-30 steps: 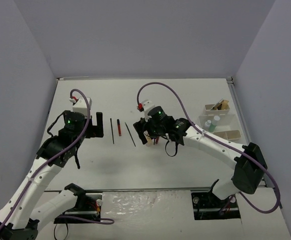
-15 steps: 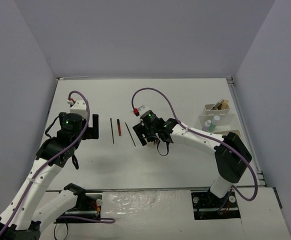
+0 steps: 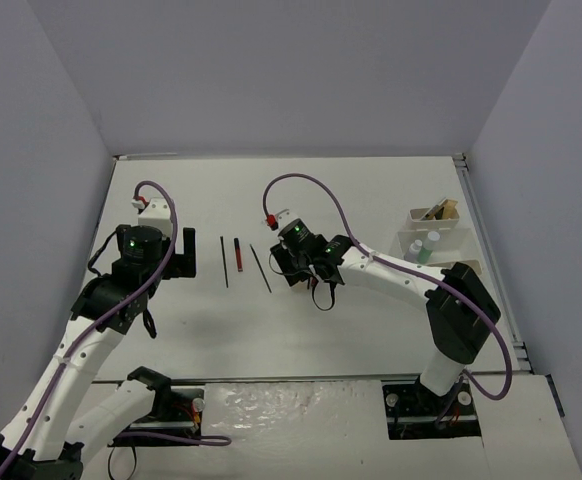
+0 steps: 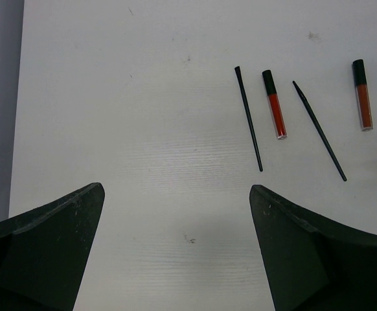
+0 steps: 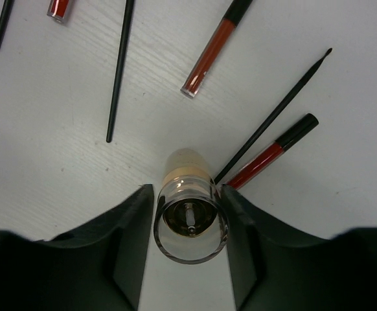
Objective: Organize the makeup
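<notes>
The right end effector [image 5: 188, 197] is clasping the beige bottle [image 5: 190, 223], its two fingers pressing the clear cap from either side. The bottle is standing upright, though whether its base is resting on the tabletop [image 5: 59, 149] cannot be told. Gripping from above looks chosen so the bottle can be carried without tipping. A black stick [image 5: 273, 113] and a red tube [image 5: 271, 154] are lying with their near ends just beside the bottle, so any lift is calling for care not to drag them.

The left end effector [image 4: 175, 194] is hanging spread and empty over bare tabletop, facing more sticks [image 4: 248, 120] and tubes [image 4: 274, 105] lying in a row. The tray [image 3: 469, 266], holding two small bottles [image 3: 432, 240], is sitting well apart at the right and is probably where the beige bottle is going.
</notes>
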Controlling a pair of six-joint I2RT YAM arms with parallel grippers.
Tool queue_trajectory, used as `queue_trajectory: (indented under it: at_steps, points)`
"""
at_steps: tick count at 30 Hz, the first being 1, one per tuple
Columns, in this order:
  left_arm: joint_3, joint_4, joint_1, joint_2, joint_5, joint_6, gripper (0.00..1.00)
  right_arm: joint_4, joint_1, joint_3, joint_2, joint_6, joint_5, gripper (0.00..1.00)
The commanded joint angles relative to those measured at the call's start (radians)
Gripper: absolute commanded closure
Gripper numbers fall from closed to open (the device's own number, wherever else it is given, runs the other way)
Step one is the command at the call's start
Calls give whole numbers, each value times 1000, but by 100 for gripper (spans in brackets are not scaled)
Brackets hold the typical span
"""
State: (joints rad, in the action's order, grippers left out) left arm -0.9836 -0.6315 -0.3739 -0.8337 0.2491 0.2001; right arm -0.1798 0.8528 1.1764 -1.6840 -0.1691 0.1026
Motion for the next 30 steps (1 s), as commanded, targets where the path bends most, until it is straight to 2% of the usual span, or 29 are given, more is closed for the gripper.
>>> queue_trajectory:
  at_steps: [1,3,7,9,15,20,23,30]
  points:
    - [-12,30,15,2,-14,-10,7,6,9,46,4,-4,41,69]
    - [-12,32,16,4,-14,-8,7,2,9,46,4,-3,43,81]
    - [-10,32,20,5,-18,-10,7,-7,9,49,9,-4,45,96]
    - [-9,30,20,7,-20,-10,7,-11,8,51,19,-8,43,100]
    - [-9,32,21,7,-24,-8,7,-17,-1,57,100,-28,52,100]
    - [-9,32,27,7,-33,-7,7,-61,-74,57,229,-59,97,100]
    - [-10,31,29,6,-37,-5,7,-96,-146,52,293,-72,103,100]
    - [-11,30,38,7,-48,-2,7,-203,-399,50,437,-79,95,100]
